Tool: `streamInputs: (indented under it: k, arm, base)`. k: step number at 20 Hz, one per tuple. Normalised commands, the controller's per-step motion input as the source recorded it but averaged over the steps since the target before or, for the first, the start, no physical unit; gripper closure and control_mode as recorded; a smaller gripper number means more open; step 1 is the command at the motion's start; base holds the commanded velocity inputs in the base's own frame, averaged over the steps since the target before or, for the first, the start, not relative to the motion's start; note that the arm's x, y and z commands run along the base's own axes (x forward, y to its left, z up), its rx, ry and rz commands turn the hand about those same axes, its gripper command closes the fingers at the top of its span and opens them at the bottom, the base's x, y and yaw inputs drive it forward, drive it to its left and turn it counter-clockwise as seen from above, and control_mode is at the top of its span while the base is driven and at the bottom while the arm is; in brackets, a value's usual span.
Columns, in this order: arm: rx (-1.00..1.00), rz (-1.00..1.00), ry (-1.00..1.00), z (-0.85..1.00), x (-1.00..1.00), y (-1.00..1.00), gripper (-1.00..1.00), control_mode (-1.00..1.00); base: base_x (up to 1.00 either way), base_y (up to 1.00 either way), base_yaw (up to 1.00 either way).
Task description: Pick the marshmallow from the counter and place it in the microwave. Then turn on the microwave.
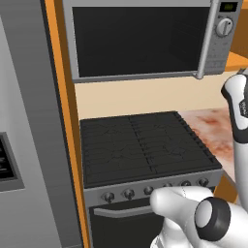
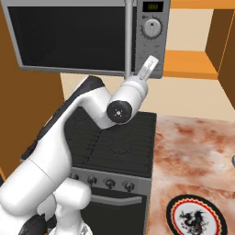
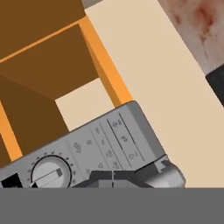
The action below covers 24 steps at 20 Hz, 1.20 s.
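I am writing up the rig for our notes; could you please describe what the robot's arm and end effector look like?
The arm is built of smooth, glossy white rounded segments with dark grey to black bands at the joints. One joint carries a round dark cap with a small pale centre; another has a grey disc ringed in black. No cables show. The end effector appears as a slim white piece; its fingers cannot be made out.

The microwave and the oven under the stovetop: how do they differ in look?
The microwave hangs high, silver-grey, with one round dial and an upright bar handle. The oven sits low, with a row of small knobs and a level handle. Both have dark doors, shut.
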Motion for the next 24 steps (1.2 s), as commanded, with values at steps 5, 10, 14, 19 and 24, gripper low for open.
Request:
streamInputs:
  k: [5, 10, 14, 19, 24]
  arm:
    - [0.02, 0.01, -0.01, 0.0, 0.14, -0.07, 1.0, -1.0]
    - [0.02, 0.01, 0.0, 0.0, 0.13, -0.05, 1.0, -1.0]
    - [0.02, 0.02, 0.0, 0.0, 0.12, -0.04, 1.0, -1.0]
    - [0.02, 0.02, 0.0, 0.0, 0.12, -0.03, 1.0, -1.0]
    - [0.03, 0.01, 0.0, 0.0, 0.14, -0.03, 1.0, -1.0]
  base:
    - [0.0, 0.0, 0.0]
    - [0.0, 0.0, 0.0]
    - [0.0, 0.0, 0.0]
    - [0.0, 0.0, 0.0]
    - [0.0, 0.0, 0.0]
